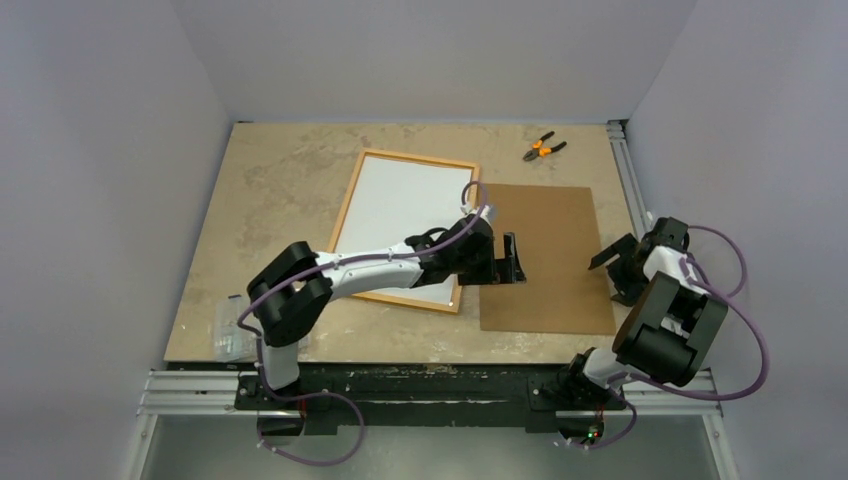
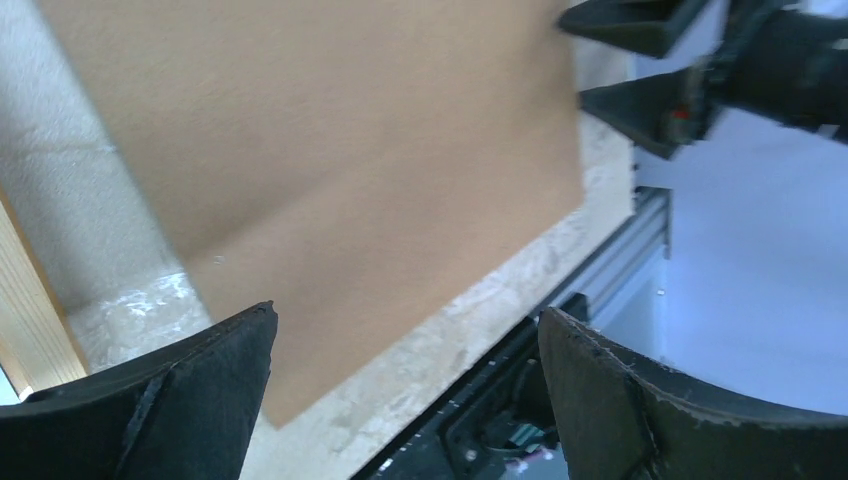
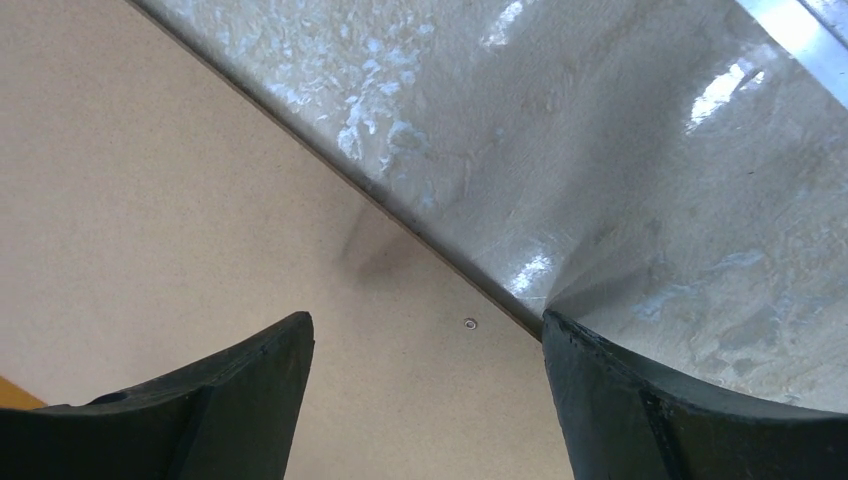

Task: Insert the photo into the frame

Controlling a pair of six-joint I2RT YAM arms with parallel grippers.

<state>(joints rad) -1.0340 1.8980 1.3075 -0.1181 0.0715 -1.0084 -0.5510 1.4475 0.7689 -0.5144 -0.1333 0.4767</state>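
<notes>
left gripper point(image 1: 516, 258) over board point(image 1: 555, 240), frame point(image 1: 410, 155) beside

The left arm point(image 1: 365, 268) and right arm point(image 1: 670, 330) share one build: blocky black joint housings joined by white links, each trailed by a looping purple cable point(image 1: 766, 350). The jaws are matte black, wedge-shaped and rough-edged. Black bases stand at the tabletop's point(image 1: 280, 190) near edge.
</notes>
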